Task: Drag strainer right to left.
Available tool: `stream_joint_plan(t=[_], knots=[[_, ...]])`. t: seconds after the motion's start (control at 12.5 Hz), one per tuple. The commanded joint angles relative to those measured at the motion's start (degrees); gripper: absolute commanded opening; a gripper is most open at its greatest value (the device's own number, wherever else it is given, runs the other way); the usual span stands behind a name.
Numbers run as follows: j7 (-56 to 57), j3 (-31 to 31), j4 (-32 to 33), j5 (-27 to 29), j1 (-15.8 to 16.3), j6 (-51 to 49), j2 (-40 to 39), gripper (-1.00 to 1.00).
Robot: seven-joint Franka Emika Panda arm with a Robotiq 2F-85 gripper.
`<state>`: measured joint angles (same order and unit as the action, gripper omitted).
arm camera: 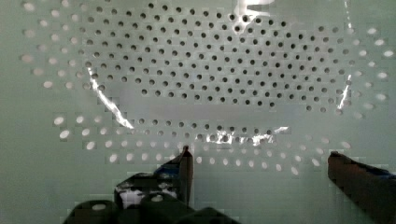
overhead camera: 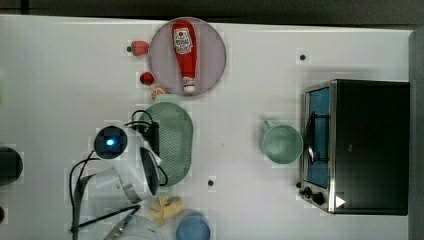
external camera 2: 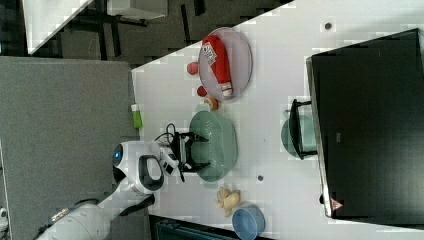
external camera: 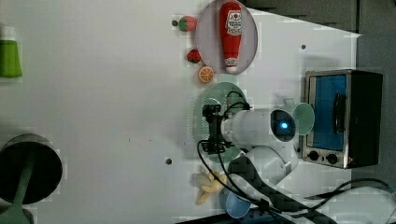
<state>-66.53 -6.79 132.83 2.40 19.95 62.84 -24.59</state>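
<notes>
White tabletop [overhead camera: 60,75], dark floor beyond it. The strainer [overhead camera: 175,137] sits mid-table, just below the plate [overhead camera: 215,55] in the top view; the ketchup bottle [overhead camera: 185,52] label is unreadable. The gripper [arm camera: 259,161] hangs over the strainer's perforated bowl, fingers wide, holding nothing.

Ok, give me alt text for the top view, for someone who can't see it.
A white robot arm's open hand hovers over a mint-green strainer on a white table. A ketchup bottle lies on a plate above; a green cup and toaster oven sit at the top view's right.
</notes>
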Motion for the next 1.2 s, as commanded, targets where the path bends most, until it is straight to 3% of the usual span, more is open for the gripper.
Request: stream_joint_plan(t=[0.08,1.2], knots=[[-4.0,-0.5,-3.8,3.0,3.5,0.9,-1.7,1.0],[-10.6,-0.4,-18.0,5.2,13.7,0.3,-10.6,1.0]])
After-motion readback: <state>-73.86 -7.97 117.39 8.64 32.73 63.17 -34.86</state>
